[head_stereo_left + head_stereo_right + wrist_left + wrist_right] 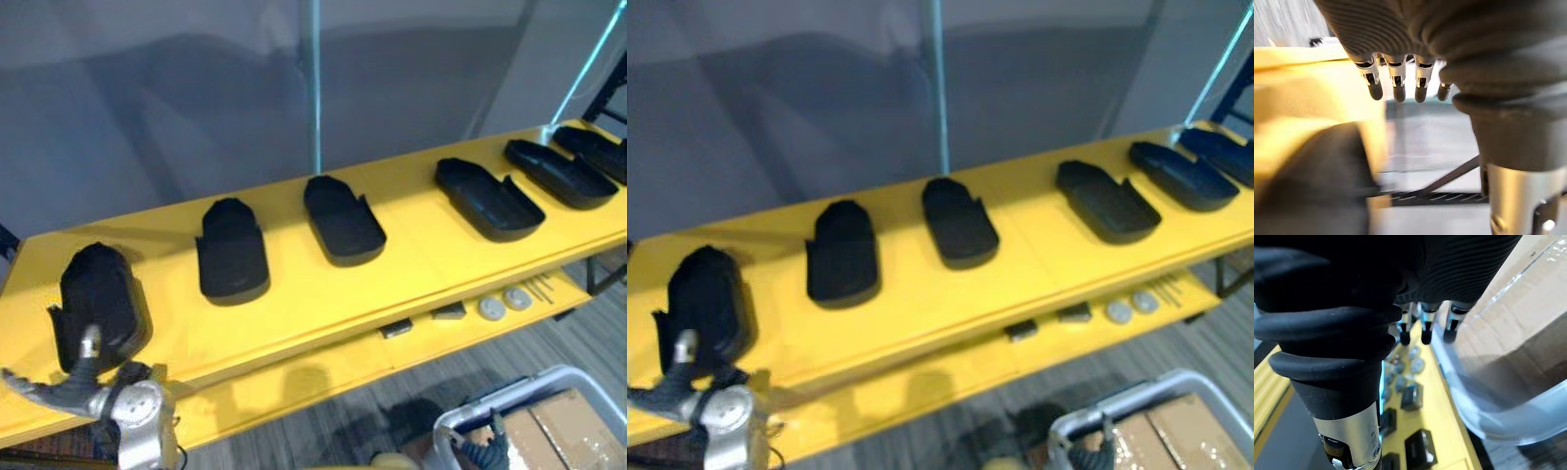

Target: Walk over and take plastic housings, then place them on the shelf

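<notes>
The left robot hand, fingers loose and empty, is hovering just beside the leftmost black moulded plastic housing lying on the long yellow shelf (others alongside). The placing step is probably ending, calling for a clean pull-back.

The black housing at the far right end of the yellow shelf is cut by the picture's edge. The leftmost housing has its near end hidden behind the left hand. On the lower shelf, 2 round discs and the small dark blocks are too small to identify. The clear bin and the cardboard box in it run off the bottom corner. In the left wrist view a dark mass is blurred and cannot be identified.
</notes>
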`<state>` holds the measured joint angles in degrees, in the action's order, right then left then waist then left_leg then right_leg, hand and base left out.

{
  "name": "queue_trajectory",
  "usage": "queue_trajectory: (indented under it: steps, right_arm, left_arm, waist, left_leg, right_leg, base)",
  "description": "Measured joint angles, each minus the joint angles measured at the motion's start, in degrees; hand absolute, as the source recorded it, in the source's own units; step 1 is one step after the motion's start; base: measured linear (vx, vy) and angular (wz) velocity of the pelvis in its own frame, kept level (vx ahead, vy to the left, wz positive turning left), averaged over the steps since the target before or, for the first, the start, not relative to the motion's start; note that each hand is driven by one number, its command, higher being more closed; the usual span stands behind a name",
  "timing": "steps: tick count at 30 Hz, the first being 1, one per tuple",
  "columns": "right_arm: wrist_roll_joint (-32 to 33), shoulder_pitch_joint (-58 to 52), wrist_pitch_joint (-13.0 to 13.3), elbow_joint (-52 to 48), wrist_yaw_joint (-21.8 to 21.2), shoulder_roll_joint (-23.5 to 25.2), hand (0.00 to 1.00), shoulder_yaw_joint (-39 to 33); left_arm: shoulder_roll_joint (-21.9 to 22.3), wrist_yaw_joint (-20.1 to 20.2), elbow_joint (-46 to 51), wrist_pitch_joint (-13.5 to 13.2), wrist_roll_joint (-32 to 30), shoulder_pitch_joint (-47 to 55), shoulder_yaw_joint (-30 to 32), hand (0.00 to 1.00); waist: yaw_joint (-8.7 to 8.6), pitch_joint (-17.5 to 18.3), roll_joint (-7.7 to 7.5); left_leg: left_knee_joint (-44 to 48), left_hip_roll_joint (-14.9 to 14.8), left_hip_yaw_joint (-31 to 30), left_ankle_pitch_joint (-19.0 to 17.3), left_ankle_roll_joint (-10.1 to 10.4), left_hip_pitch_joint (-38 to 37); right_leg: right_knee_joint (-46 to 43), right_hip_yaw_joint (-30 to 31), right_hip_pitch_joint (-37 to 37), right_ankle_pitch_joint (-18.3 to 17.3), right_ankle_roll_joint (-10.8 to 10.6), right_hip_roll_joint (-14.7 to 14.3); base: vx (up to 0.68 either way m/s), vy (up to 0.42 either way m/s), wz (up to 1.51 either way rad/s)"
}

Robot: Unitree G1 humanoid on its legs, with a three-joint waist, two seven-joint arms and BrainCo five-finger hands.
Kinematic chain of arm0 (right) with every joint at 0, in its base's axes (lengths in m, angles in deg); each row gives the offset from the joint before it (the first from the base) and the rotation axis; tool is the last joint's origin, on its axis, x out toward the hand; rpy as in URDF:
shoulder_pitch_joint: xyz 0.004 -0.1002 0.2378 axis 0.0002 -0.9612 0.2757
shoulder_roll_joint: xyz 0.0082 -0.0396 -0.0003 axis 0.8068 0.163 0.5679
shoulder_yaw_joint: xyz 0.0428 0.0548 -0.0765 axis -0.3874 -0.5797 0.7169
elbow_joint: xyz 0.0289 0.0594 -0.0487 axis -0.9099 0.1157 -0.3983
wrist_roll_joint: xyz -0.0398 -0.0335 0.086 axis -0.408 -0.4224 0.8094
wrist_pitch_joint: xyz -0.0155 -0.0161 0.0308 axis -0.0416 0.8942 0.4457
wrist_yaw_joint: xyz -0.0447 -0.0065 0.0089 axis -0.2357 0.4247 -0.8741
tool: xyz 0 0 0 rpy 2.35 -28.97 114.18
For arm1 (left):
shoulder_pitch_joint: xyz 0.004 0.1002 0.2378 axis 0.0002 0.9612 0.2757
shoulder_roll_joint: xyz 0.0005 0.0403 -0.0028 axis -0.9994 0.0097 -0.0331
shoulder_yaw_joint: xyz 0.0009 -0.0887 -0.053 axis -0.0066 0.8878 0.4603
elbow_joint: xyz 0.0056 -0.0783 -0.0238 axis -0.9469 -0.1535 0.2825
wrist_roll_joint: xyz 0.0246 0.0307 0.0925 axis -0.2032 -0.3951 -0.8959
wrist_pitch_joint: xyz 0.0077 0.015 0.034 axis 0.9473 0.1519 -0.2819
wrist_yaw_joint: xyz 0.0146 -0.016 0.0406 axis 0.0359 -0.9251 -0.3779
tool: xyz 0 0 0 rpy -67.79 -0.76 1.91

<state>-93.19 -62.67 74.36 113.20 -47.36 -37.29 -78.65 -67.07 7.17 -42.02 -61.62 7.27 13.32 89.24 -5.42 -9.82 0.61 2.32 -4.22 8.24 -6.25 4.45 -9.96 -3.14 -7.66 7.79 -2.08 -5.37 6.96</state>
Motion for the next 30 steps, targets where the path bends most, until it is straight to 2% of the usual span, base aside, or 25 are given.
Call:
queue_trajectory:
  steps: [2,3,5,6,7,9,11,12,15,16,18,19,21,24,26,30]
  right_arm:
    - [0.01,-0.75,0.01,0.0,0.02,0.04,0.0,-0.01]
    - [0.02,-0.96,0.01,0.0,0.06,0.06,0.0,-0.03]
    - [0.02,-0.97,0.04,0.0,0.1,0.07,0.0,-0.02]
    - [0.02,-1.02,0.04,0.03,0.2,0.06,0.0,-0.11]
    - [0.02,-1.02,0.04,0.04,0.24,0.06,0.0,-0.17]
    - [0.04,-0.96,0.03,0.16,0.33,0.04,0.0,-0.37]
    - [0.06,-0.64,-0.42,0.47,0.32,-0.01,0.0,-0.56]
    - [0.1,-0.3,-1.07,0.6,0.28,-0.14,0.0,-0.75]
    - [0.11,0.27,-1.83,1.11,-0.07,-0.43,0.0,-2.04]
    - [0.12,0.43,-2.41,1.22,-0.38,-0.46,0.0,-2.9]
    - [0.06,0.57,-2.94,1.81,-1.38,-0.38,0.0,-4.04]
    - [0.06,0.63,-3.13,2.05,-1.5,-0.38,0.0,-4.11]
    - [0.01,1.04,-3.95,2.98,-2.53,-0.37,0.0,-4.37]
    - [-0.02,1.15,-4.05,3.08,-3.01,-0.36,0.0,-5.14]
    - [-0.03,1.5,-4.05,3.08,-3.48,-0.34,0.0,-5.13]
    - [-0.03,2.15,-4.43,3.07,-3.48,-0.35,0.0,-5.14]
  left_arm:
    - [1.23,-1.54,9.38,-2.13,-4.88,2.42,-0.51,0.0]
    - [1.59,-3.85,14.09,-2.63,-11.25,2.77,-1.0,0.0]
    - [1.63,-5.78,19.7,-2.86,-20.19,2.36,-1.51,0.0]
    - [1.3,-5.59,22.18,-3.0,-24.05,1.6,-2.66,0.0]
    - [1.09,-5.09,23.0,-3.08,-25.28,1.24,-3.36,0.0]
    - [0.21,-1.12,23.89,-3.4,-26.26,-0.19,-5.41,0.0]
    - [-0.49,6.97,24.34,-1.74,-24.84,-1.09,-7.28,0.0]
    - [-2.14,14.85,24.24,0.43,-18.52,-1.11,-9.19,0.0]
    - [-4.59,25.48,21.2,4.56,-8.69,-1.05,-11.5,0.0]
    - [-4.88,30.52,19.08,6.8,-3.79,-1.02,-12.04,0.0]
    - [-5.64,37.55,14.82,10.59,3.76,-0.88,-12.23,0.0]
    - [-6.0,39.56,13.9,11.59,5.72,-0.75,-12.16,0.0]
    - [-8.41,46.73,8.65,15.58,12.09,-0.44,-12.18,0.0]
    - [-10.43,51.55,4.4,19.27,14.7,-0.41,-11.74,0.0]
    - [-11.76,53.4,3.14,20.83,15.06,-0.42,-11.18,0.0]
    - [-12.84,53.54,0.99,22.48,15.56,-0.45,-10.62,0.0]
  waist:
    - [0.03,-0.02,0.0]
    - [0.03,-0.14,0.2]
    - [-0.01,-0.37,0.68]
    - [-0.06,-0.55,0.87]
    - [-0.06,-0.64,1.02]
    - [-0.14,-0.69,1.56]
    - [-0.49,-0.62,1.78]
    - [-0.54,-0.62,1.76]
    - [-0.93,-0.61,1.72]
    - [-0.97,-0.62,1.71]
    - [-1.04,-0.6,1.74]
    - [-1.04,-0.68,1.62]
    - [-1.02,-0.93,1.0]
    - [-1.01,-0.93,0.94]
    - [-0.99,-0.91,0.98]
    - [-0.92,-0.6,1.49]
  left_leg:
    - [0.0,0.03,-0.16,-0.02,-0.03,0.05]
    - [0.0,0.08,-0.25,-0.04,-0.07,0.07]
    - [0.0,0.3,-0.76,-0.07,-0.1,0.08]
    - [0.0,0.35,-1.07,-0.07,-0.11,0.19]
    - [0.0,0.35,-1.15,-0.07,-0.11,0.22]
    - [-0.03,0.34,-1.38,-0.07,-0.12,0.46]
    - [0.12,0.22,-1.52,-0.06,-0.11,1.17]
    - [0.16,0.0,-1.49,-0.06,-0.09,1.54]
    - [0.13,0.01,-1.37,0.02,0.02,1.94]
    - [0.11,0.02,-1.32,0.03,0.04,1.93]
    - [0.09,0.03,-1.27,0.02,0.04,1.94]
    - [0.09,0.02,-1.27,0.02,0.03,1.94]
    - [0.14,-0.01,-1.28,0.02,0.03,1.95]
    - [0.26,0.12,-1.27,0.02,0.02,1.87]
    - [0.4,0.11,-1.26,0.02,0.02,1.85]
    - [0.7,0.0,-1.29,0.02,0.02,1.88]
  right_leg:
    - [-0.01,-0.11,0.01,-0.09,-0.02,0.07]
    - [-0.01,-0.15,0.01,-0.12,-0.06,0.11]
    - [0.0,-0.28,0.11,-0.16,-0.11,0.15]
    - [-0.01,-0.48,0.14,-0.22,-0.15,0.19]
    - [-0.01,-0.56,0.16,-0.24,-0.14,0.2]
    - [-0.01,-0.82,0.13,-0.35,-0.22,0.21]
    - [0.0,-1.17,-0.33,-0.39,-0.2,0.12]
    - [-0.08,-1.09,-0.78,-0.39,-0.19,-0.08]
    - [-0.08,-1.12,-1.25,-0.4,-0.17,-0.13]
    - [-0.08,-1.04,-1.31,-0.39,-0.18,-0.14]
    - [-0.07,-1.03,-1.32,-0.4,-0.16,-0.14]
    - [-0.07,-1.04,-1.32,-0.41,-0.14,-0.15]
    - [-0.13,-1.11,-1.71,-0.39,-0.09,-0.13]
    - [-0.21,-1.11,-1.68,-0.38,-0.08,0.08]
    - [-0.3,-1.23,-1.67,-0.38,-0.08,0.09]
    - [-0.44,-1.26,-1.68,-0.35,-0.04,0.08]
  base:
    - [0.0,0.0,0.04]
    - [0.0,0.0,0.04]
    - [0.0,-0.001,0.05]
    - [0.0,-0.002,0.08]
    - [-0.01,-0.004,0.08]
    - [-0.01,-0.007,0.07]
    - [0.0,-0.018,0.06]
    - [0.0,0.0,0.0]
    - [0.01,0.0,0.0]
    - [0.04,0.006,-0.03]
    - [0.04,0.006,-0.01]
    - [0.03,0.002,0.0]
    - [0.0,0.0,0.0]
    - [0.0,0.0,0.0]
    - [0.0,0.0,0.0]
    - [-0.02,-0.005,0.0]
